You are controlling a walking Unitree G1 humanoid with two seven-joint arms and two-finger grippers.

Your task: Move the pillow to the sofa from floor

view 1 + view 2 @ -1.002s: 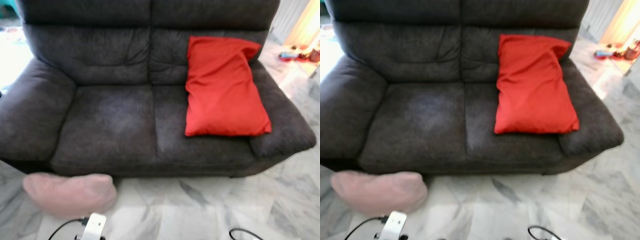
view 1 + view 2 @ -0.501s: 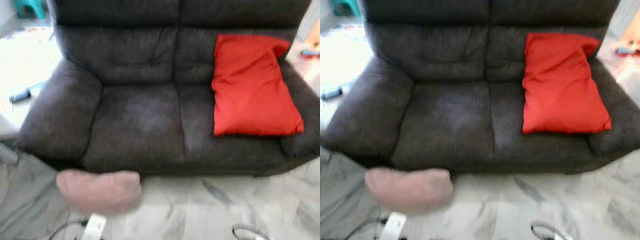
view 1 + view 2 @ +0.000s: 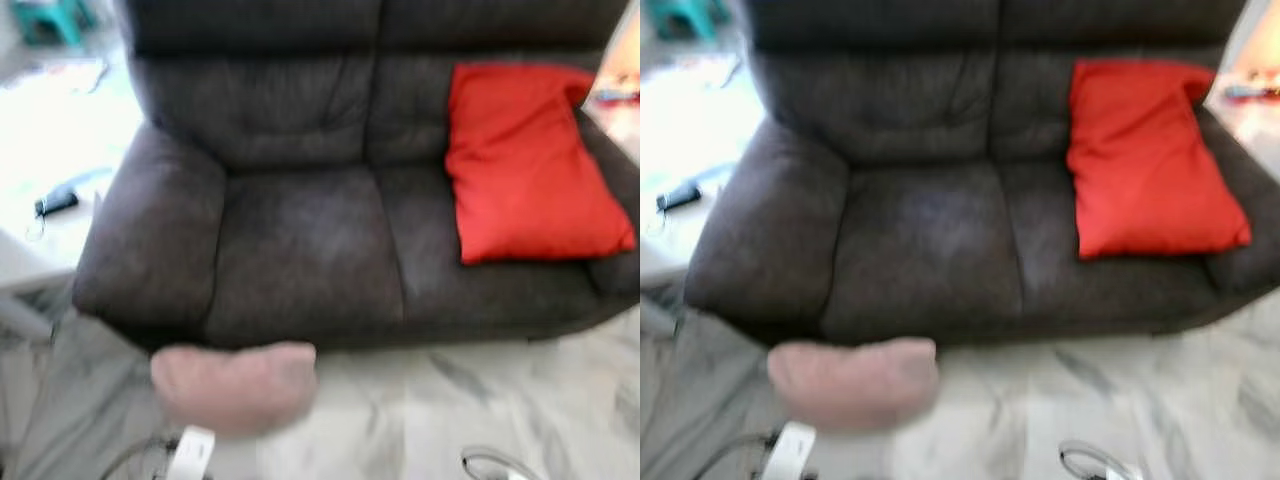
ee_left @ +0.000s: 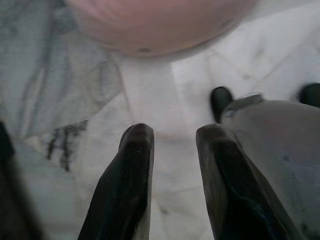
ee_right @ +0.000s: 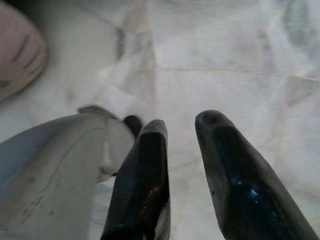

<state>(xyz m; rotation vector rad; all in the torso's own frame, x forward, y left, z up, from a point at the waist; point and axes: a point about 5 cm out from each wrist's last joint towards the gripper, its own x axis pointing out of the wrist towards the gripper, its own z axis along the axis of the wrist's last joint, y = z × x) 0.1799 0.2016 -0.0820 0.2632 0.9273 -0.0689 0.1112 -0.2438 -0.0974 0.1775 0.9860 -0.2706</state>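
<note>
The soft pale-pink pillow [image 3: 234,386] lies on the grey-veined white marble floor [image 3: 480,400], just before the front edge of the dark grey fabric sofa [image 3: 300,240], below its left seat. Over the last second the whole view has slid sideways, bringing the pillow nearer the middle: the camera has turned toward it, and nothing has been picked up yet. A red rectangular cushion [image 3: 530,165] leans on the right seat. The left jaws [image 4: 172,145] hang slightly parted and empty, the pillow ahead and apart; the right jaws [image 5: 181,145], also parted and empty, seem farther off, though blur hampers judgement.
</note>
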